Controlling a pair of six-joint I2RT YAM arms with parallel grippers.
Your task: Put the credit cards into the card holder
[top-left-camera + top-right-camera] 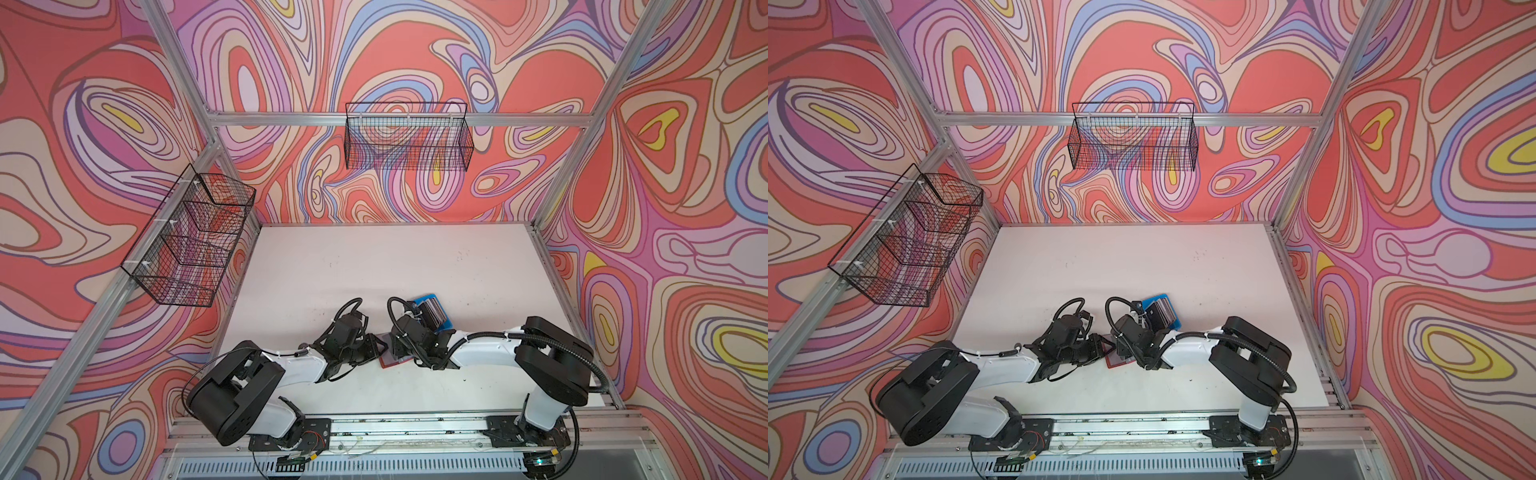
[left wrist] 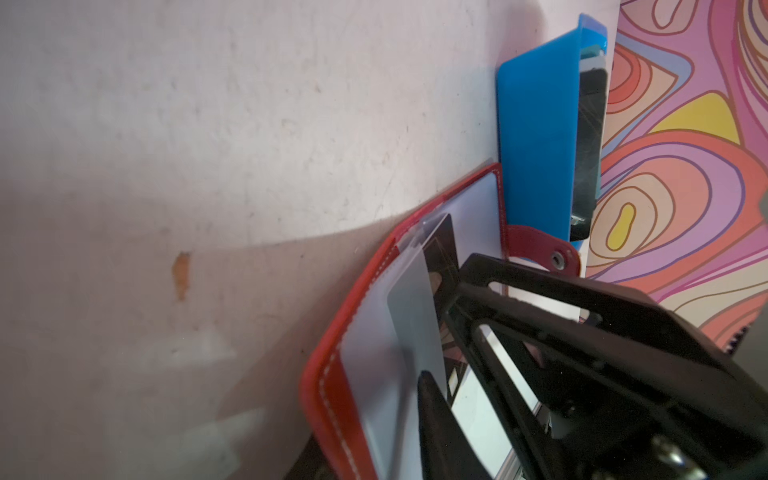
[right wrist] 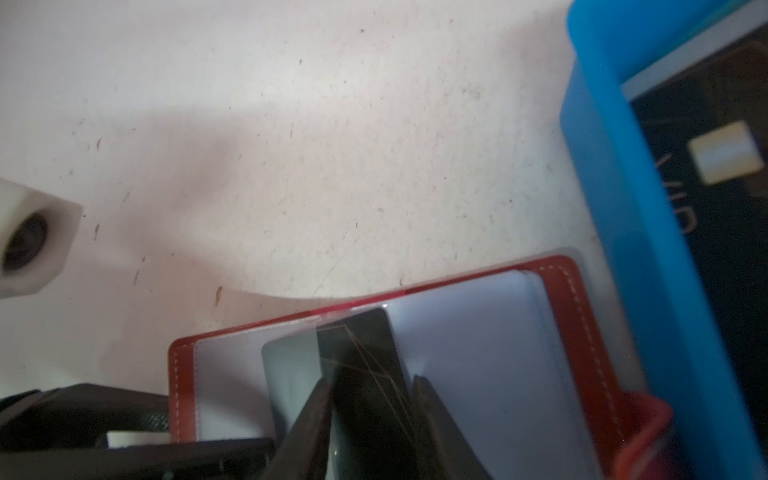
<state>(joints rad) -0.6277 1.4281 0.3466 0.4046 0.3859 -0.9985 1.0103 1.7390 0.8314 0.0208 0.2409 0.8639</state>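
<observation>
The card holder lies open on the table between my two grippers, red-brown with clear sleeves. A black credit card is partly inside one sleeve. My right gripper is part open over this card, a finger at each side. My left gripper is at the holder's left edge. One finger lies on a sleeve and the other is hidden under the cover. The other credit cards stand in a blue tray, black one foremost.
The blue tray touches the holder's far side, by the snap tab. Two black wire baskets hang on the back wall and the left wall. The white table stretches behind the arms.
</observation>
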